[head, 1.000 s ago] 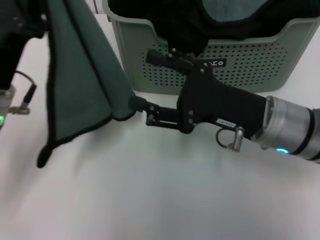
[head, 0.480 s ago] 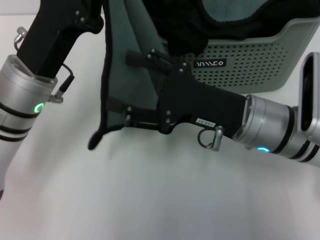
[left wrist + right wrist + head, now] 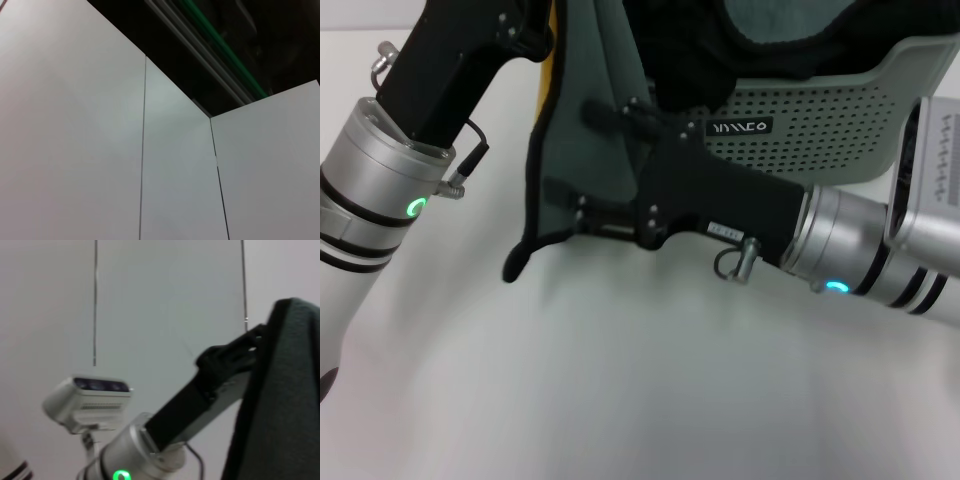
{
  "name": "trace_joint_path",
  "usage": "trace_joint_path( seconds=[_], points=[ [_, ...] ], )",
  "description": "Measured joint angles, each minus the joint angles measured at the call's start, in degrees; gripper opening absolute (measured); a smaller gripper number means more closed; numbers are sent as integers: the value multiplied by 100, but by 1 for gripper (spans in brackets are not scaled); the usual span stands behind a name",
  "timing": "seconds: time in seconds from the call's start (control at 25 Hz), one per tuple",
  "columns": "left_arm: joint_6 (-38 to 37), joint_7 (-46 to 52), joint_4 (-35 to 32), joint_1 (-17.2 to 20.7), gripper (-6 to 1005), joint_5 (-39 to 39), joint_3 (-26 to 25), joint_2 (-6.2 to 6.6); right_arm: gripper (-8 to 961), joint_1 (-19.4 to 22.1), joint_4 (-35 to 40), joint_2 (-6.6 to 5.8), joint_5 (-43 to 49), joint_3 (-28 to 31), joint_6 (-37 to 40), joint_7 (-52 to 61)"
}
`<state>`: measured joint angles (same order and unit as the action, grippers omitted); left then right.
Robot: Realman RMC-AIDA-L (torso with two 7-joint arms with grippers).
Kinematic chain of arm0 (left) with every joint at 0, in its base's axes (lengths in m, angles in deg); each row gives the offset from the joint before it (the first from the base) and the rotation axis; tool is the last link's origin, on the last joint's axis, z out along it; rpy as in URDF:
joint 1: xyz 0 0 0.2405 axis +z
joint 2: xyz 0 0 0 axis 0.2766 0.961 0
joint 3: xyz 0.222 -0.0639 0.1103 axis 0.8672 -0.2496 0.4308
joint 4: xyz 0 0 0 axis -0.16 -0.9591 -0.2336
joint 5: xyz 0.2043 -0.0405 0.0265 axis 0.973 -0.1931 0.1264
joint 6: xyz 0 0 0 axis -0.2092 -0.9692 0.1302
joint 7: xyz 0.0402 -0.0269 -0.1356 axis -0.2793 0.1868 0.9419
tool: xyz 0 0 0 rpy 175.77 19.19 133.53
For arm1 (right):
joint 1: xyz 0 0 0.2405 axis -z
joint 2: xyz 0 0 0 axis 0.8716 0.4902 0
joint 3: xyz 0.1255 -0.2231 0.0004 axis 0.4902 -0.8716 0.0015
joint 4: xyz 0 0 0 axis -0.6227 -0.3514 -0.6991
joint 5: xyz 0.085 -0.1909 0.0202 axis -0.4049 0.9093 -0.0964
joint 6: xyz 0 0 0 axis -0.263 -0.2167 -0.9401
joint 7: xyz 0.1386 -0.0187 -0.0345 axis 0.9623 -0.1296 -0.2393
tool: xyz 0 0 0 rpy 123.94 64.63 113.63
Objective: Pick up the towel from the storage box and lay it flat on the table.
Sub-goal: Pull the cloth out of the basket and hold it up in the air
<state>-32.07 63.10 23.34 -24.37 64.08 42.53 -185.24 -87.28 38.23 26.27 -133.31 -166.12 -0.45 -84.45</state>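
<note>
towel: hangs in folds above the table, grey-green face toward my head camera, a strip of yellow showing at its upper left edge; the black-stitched lower corner droops just over the tabletop.
my left gripper: up at the towel's top edge by the yellow strip; its fingers are shut.
my right gripper: reaches in from the right, its fingertips at the towel's lower edge; they are open, not pinching the cloth.
storage box: pale perforated basket directly behind my right gripper, a black cloth heaped inside.
table: bare white surface in front of the towel and under both arms.
in the way: my right arm lies across the box's front wall; the towel hangs against the box's left corner.
right wrist view: the towel's dark fold close by, my left arm beside it.
</note>
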Motion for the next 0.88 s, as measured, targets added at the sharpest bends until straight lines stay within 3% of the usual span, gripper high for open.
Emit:
trace_joint_path(
  seconds=[0.4,0.88],
  points=[
    [-37,-6,7,-32,13,154,0,0,840,-120,-12,0,-1,313,209,565],
    [-69,1,11,-173,13,372,-17,1,840,-316,9,0,0,286,518,697]
  ],
)
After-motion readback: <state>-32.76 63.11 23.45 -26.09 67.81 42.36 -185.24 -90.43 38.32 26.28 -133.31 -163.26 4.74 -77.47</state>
